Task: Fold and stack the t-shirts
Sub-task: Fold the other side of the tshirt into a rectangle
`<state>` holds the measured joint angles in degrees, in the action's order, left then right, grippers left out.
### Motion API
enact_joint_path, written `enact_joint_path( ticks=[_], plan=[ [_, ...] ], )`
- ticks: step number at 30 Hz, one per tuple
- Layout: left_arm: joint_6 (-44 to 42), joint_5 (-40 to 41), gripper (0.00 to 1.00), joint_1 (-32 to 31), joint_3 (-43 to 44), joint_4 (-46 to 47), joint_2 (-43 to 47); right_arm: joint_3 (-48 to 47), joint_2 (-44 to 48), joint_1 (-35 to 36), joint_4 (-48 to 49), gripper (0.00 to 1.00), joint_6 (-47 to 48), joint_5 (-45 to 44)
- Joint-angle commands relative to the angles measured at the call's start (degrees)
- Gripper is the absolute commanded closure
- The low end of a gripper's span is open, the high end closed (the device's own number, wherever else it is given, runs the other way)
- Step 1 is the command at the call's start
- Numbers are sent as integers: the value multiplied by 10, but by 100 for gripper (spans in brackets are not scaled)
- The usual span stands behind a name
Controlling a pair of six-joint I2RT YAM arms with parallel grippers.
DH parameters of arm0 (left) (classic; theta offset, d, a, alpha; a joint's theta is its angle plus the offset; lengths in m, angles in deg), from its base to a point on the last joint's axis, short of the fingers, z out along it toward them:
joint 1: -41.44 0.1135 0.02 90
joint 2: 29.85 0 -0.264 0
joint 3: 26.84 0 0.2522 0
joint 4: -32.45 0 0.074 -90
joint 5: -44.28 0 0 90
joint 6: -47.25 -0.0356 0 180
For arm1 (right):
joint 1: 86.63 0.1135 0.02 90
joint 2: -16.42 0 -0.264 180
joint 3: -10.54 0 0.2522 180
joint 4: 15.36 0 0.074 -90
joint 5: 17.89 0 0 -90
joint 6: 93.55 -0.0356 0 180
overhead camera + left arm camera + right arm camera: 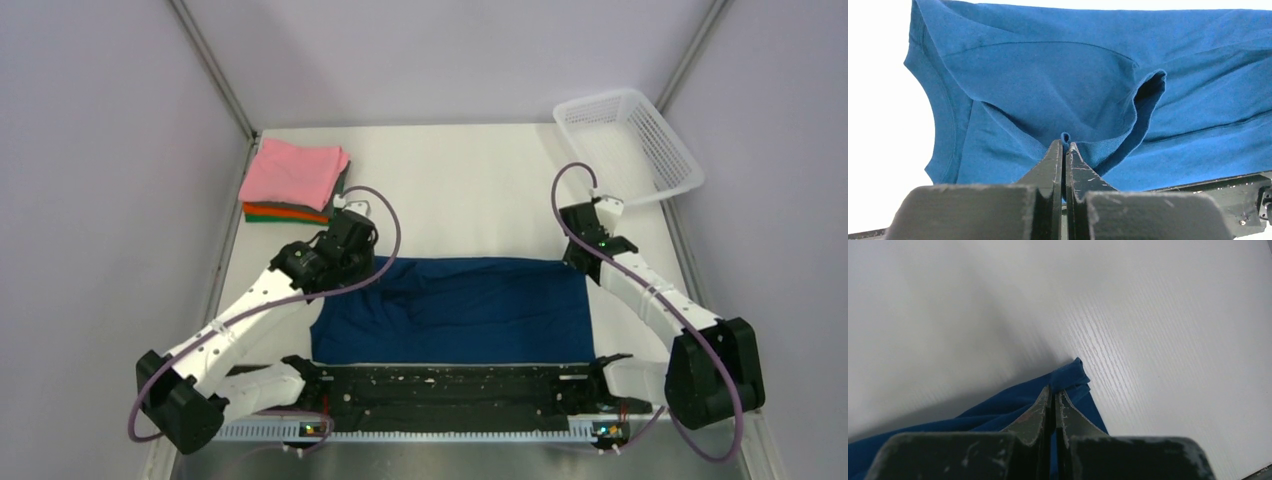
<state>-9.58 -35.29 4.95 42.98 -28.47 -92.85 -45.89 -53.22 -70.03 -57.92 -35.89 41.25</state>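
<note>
The navy blue t-shirt [455, 310] lies spread on the white table in a wide rectangle, its print hidden. My left gripper [365, 255] is shut on a fold of cloth in from the shirt's far left corner; in the left wrist view [1065, 144] a pinch of blue fabric [1048, 90] sticks out between the fingers by the sleeve opening. My right gripper [578, 258] is shut on the shirt's far right corner, seen in the right wrist view [1053, 390] with the blue corner [1073, 375] pinched just above the table. A stack of folded pink, orange and green shirts [295, 178] sits at the back left.
A white mesh basket [627, 143] stands at the back right corner. A black rail [450, 385] with the arm bases runs along the near edge. Walls and frame posts close in the left, right and back sides.
</note>
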Motion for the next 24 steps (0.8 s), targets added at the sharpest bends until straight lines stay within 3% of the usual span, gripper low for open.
enact_joint_path(
  ticks=[1,14,24],
  plan=[
    [30,13,100,-2,-18,-17,37,0,22,3,-22,100,0,3],
    [58,-24,100,-4,-71,-43,91,66,113,3,-67,100,-15,72],
    [138,-95,98,-9,-186,-42,137,102,89,4,-82,95,-53,72]
  ],
)
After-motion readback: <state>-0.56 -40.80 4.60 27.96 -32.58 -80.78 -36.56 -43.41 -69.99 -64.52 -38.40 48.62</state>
